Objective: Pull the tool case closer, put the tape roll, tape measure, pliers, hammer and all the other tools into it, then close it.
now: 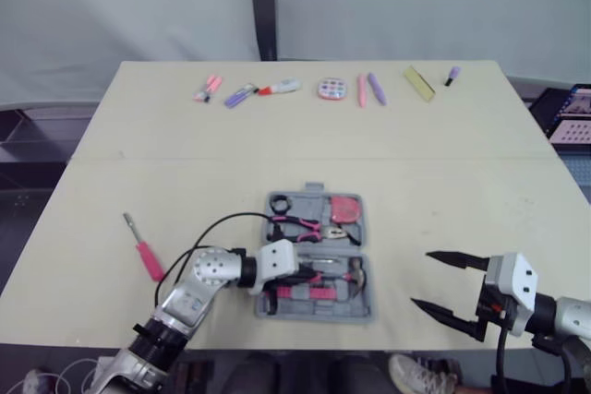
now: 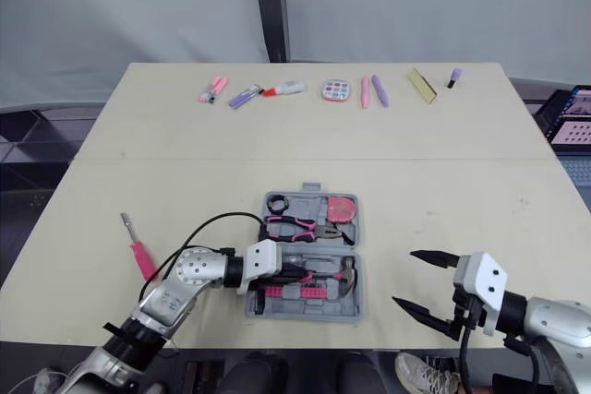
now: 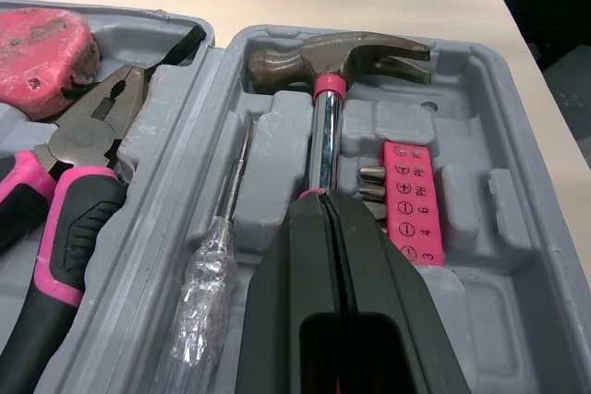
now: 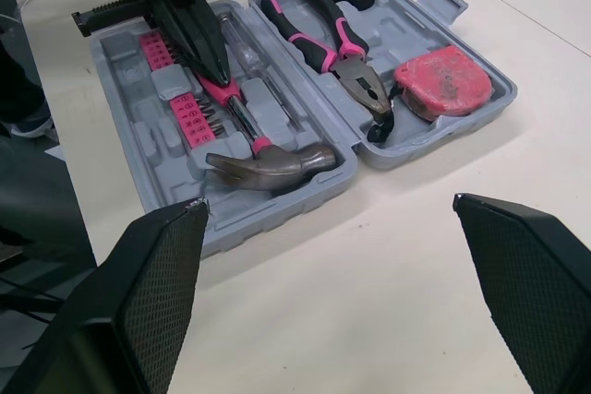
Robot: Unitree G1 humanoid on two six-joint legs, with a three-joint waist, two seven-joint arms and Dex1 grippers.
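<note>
— What is carried by the desk point(image 1: 462, 191) near its front edge?
— An open grey tool case point(image 1: 319, 314) is set in the middle, and a pink-handled screwdriver point(image 1: 143, 251) is laid well apart, toward the left.
— And along the far edge?
— Markers point(image 1: 240, 95), a round disc point(image 1: 331, 89), two pens point(image 1: 361, 90) and a yellowish block point(image 1: 418, 82) are laid in a row.

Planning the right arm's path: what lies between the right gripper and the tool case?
Only bare table separates the right gripper from the tool case, as the left eye view shows.
</note>
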